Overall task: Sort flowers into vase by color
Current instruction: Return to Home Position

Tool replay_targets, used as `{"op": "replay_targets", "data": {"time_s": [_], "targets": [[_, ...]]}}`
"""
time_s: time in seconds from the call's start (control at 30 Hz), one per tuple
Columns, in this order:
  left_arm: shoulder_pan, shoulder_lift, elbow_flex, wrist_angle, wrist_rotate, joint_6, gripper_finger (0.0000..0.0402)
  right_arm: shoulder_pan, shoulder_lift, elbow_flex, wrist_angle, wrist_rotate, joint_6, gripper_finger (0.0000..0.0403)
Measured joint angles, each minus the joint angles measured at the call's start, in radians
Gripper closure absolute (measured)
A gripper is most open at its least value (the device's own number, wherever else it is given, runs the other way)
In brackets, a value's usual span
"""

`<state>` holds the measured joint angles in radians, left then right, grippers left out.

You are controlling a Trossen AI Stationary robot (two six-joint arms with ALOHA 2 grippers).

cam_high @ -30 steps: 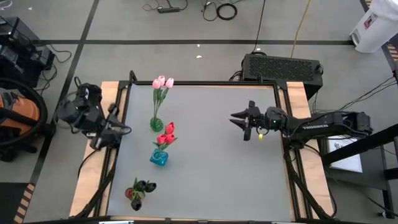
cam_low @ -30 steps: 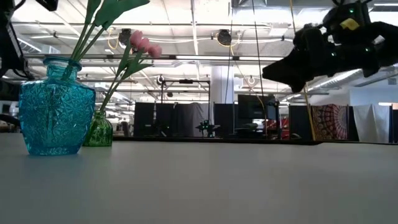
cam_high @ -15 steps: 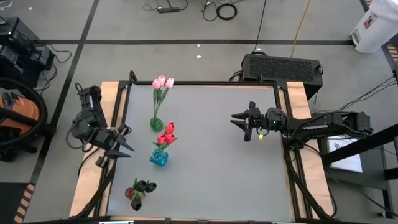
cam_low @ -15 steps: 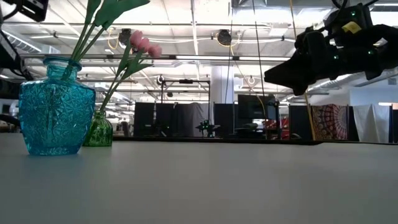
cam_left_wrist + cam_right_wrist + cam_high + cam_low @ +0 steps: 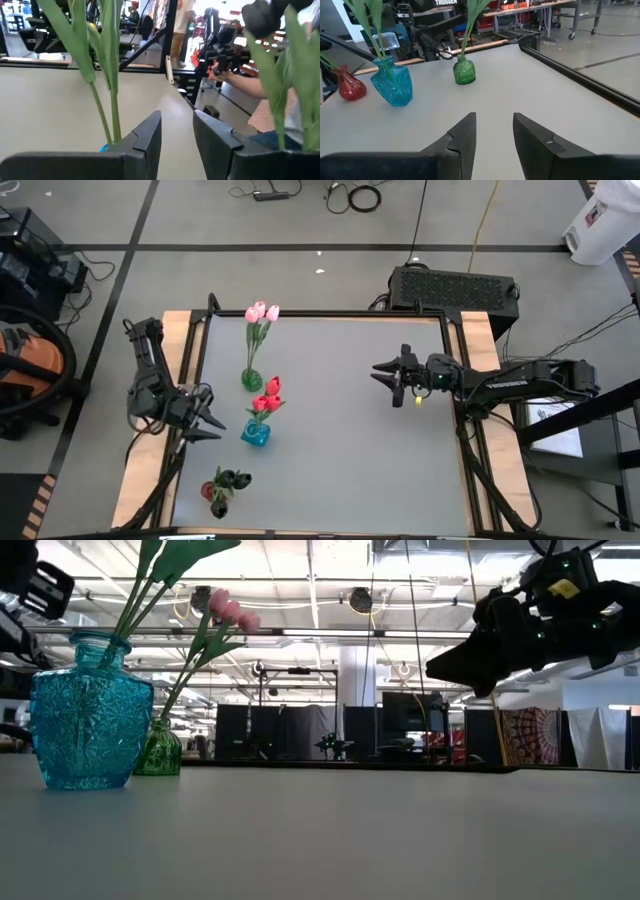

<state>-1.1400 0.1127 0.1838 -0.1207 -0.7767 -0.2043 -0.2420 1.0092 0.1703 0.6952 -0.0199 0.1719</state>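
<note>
Three vases stand in a row along the table's left side, each holding tulips by their stems. A green vase [image 5: 250, 379] holds pink flowers [image 5: 262, 312], a blue vase [image 5: 255, 434] holds red flowers [image 5: 270, 389], and a red vase [image 5: 218, 506] holds black flowers [image 5: 233, 478]. My left gripper [image 5: 208, 426] is open and level, just left of the blue vase, with green stems [image 5: 107, 75] showing ahead of it. My right gripper [image 5: 383, 372] hangs open over the table's right part, pointing toward the vases, with nothing between its fingers.
A black box [image 5: 455, 288] sits beyond the far edge. A wooden frame [image 5: 150, 470] borders the grey table. Bare table surface [image 5: 350, 460] lies between the vases and my right arm. A person [image 5: 240, 85] shows in the room beyond.
My left gripper has come down and moved toward the table's near edge along the left side, ending beside the blue vase, its fingers still apart. My right arm has kept still.
</note>
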Motion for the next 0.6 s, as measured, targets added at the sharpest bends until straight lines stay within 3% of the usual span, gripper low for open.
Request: {"op": "replay_targets", "data": {"time_s": [0.3, 0.6], "targets": [[0.000, 0.000, -0.053, 0.000, -0.017, -0.051, 0.0283, 0.001, 0.000, -0.007, -0.073, 0.037, 0.027, 0.0282], [0.000, 0.000, -0.077, -0.019, -0.044, -0.103, 0.0283, 0.001, 0.000, -0.142, -0.036, 0.107, 0.124, 0.0282]]}}
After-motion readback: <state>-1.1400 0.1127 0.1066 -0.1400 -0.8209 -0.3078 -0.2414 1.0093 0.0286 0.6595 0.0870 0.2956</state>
